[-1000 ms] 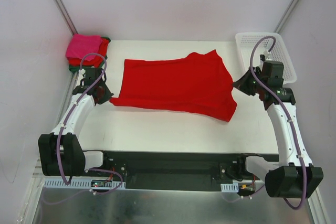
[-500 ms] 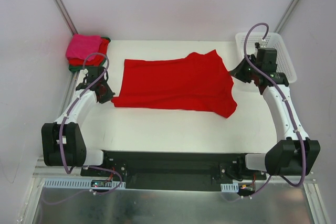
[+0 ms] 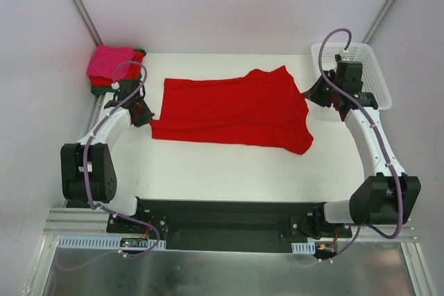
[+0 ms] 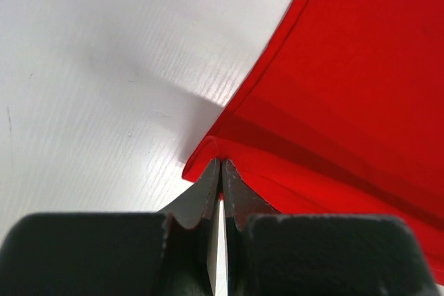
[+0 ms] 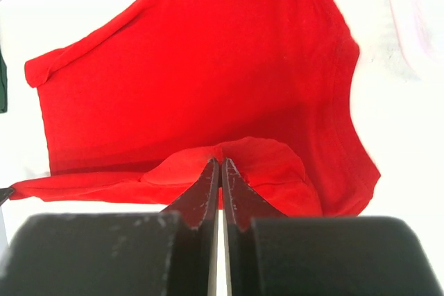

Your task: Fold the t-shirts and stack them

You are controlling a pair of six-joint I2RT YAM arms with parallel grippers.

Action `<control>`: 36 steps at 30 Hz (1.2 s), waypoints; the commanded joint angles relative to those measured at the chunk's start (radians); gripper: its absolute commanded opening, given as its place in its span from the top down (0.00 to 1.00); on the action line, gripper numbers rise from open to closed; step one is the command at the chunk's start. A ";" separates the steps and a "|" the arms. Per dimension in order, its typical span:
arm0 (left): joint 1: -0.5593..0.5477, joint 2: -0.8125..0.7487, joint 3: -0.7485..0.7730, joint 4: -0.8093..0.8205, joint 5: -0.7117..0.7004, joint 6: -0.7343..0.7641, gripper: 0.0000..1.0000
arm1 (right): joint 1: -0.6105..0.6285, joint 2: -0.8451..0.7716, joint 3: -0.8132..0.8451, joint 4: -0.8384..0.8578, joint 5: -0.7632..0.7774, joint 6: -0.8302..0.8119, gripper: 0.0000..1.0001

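A bright red t-shirt (image 3: 232, 109) lies spread across the middle of the white table. My left gripper (image 3: 146, 114) is shut on its left edge (image 4: 208, 154), the cloth pinched between the tips. My right gripper (image 3: 310, 96) is shut on the shirt's right edge (image 5: 229, 154), which is lifted into a small fold. A stack of folded t-shirts (image 3: 114, 67) sits at the back left corner, hot pink on top, red and dark green below.
A white plastic lattice basket (image 3: 354, 67) stands at the back right corner, just behind my right wrist. Bare white table (image 3: 229, 171) lies in front of the shirt. Grey walls close the back and sides.
Both grippers have moved toward the back of the table with the shirt's edges in them. The near edge of the shirt has been drawn back and the cloth lies flatter.
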 commanded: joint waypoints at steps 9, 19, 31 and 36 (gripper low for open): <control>0.006 0.082 0.057 0.067 0.052 -0.006 1.00 | 0.005 -0.006 0.084 0.030 0.084 -0.032 0.99; 0.004 0.157 0.127 0.088 0.088 -0.006 1.00 | 0.005 0.014 0.084 0.023 0.092 -0.041 0.99; 0.004 0.265 0.185 0.122 0.112 -0.008 1.00 | 0.006 0.052 0.061 0.032 0.089 -0.051 0.99; 0.004 0.286 0.192 0.131 0.114 -0.009 1.00 | 0.006 0.069 0.061 0.032 0.092 -0.052 0.99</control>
